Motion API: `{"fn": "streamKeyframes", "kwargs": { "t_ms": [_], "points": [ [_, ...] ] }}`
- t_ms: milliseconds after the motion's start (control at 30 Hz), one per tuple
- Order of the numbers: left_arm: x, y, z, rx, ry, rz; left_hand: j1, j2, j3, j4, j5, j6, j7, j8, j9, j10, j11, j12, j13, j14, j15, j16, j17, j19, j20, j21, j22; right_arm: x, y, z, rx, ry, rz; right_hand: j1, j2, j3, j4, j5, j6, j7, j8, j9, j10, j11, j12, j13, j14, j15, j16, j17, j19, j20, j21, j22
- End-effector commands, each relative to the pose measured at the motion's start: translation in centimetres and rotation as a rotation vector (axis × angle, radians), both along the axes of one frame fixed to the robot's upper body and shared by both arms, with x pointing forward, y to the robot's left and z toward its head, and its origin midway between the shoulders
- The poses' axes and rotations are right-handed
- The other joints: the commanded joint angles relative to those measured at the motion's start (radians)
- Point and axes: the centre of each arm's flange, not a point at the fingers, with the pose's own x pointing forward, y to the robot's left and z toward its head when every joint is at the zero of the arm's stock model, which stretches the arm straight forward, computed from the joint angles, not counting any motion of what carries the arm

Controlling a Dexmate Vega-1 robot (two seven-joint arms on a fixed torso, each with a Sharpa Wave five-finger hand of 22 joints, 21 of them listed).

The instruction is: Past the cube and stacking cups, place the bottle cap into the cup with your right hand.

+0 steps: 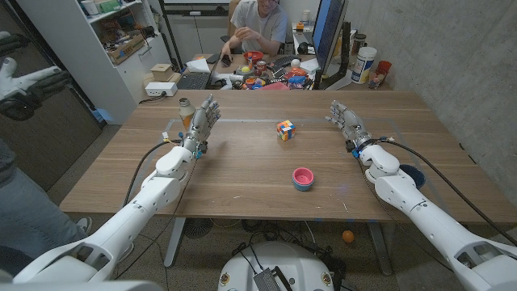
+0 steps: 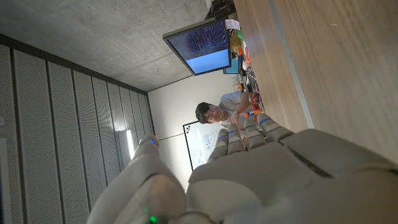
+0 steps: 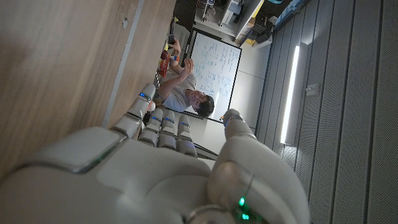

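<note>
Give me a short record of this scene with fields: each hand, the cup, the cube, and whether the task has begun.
left hand: open, holds nothing, near the table's far left
right hand: open, holds nothing, near the table's far right
pink cup: upright on the table, nearer the right arm
cube: on the table, beyond the cup
bottle cap: cannot tell where
task: not yet begun

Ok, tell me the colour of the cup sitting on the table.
Pink, with a blue base; the cup shows best in the head view.

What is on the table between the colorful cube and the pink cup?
Nothing: in the head view, only bare wood lies between the cube and the pink cup.
</note>
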Motion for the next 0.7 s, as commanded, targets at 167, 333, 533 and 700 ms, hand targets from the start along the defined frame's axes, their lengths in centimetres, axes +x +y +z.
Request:
{"fn": "streamKeyframes", "kwargs": {
  "t_ms": [167, 333, 533, 700],
  "points": [
    [-1.1, 0.2, 0.3, 0.029, -0.006, 0.000, 0.011, 0.003, 0.006, -0.003, 0.004, 0.004, 0.007, 0.005, 0.003, 0.002, 0.009, 0.008, 0.004, 0.001, 0.009, 0.004, 0.004, -0.002, 0.007, 0.004, 0.004, -0.9, 0.6, -0.4, -0.010, 0.001, -0.002, 0.008, -0.001, 0.005, 0.001, 0.006, 0.011, -0.003, 0.004, 0.005, 0.009, -0.003, 0.002, 0.001, 0.011, 0.000, 0.005, -0.001, 0.009, -0.001, 0.000, 0.004],
    [-1.3, 0.1, 0.2, 0.028, -0.004, -0.001, 0.012, 0.004, 0.007, -0.004, 0.004, 0.005, 0.006, 0.005, 0.003, 0.003, 0.010, 0.008, 0.003, 0.002, 0.008, 0.005, 0.004, -0.002, 0.008, 0.003, 0.004, -1.2, 0.6, -0.3, -0.009, -0.007, -0.004, 0.008, -0.001, 0.003, 0.001, 0.007, 0.013, -0.003, 0.004, 0.005, 0.010, -0.001, 0.001, -0.001, 0.011, -0.001, 0.005, -0.003, 0.011, -0.001, -0.003, 0.004],
    [-1.5, 0.2, 0.2, 0.024, -0.004, 0.003, 0.014, 0.008, 0.008, -0.006, 0.004, 0.012, 0.003, 0.007, 0.003, 0.010, 0.009, 0.011, 0.002, 0.010, 0.005, 0.007, 0.004, 0.000, 0.012, 0.002, 0.004, -1.6, 0.7, 0.1, -0.011, -0.029, -0.003, 0.007, 0.000, 0.002, 0.001, 0.007, 0.014, -0.004, 0.004, 0.004, 0.011, -0.002, 0.001, -0.004, 0.014, -0.002, 0.006, -0.006, 0.015, -0.002, -0.006, 0.004],
    [-1.7, 0.1, 0.2, 0.023, -0.005, 0.003, 0.016, 0.010, 0.009, -0.007, 0.004, 0.016, 0.001, 0.008, 0.003, 0.011, 0.008, 0.011, 0.002, 0.012, 0.004, 0.008, 0.004, 0.002, 0.013, 0.001, 0.004, -2.1, 0.8, 0.7, -0.027, -0.060, -0.009, 0.010, 0.001, 0.001, -0.001, 0.007, 0.017, -0.004, 0.004, 0.004, 0.015, -0.003, 0.001, -0.007, 0.016, 0.000, 0.007, -0.009, 0.018, -0.001, -0.008, 0.004]
  ]
}}
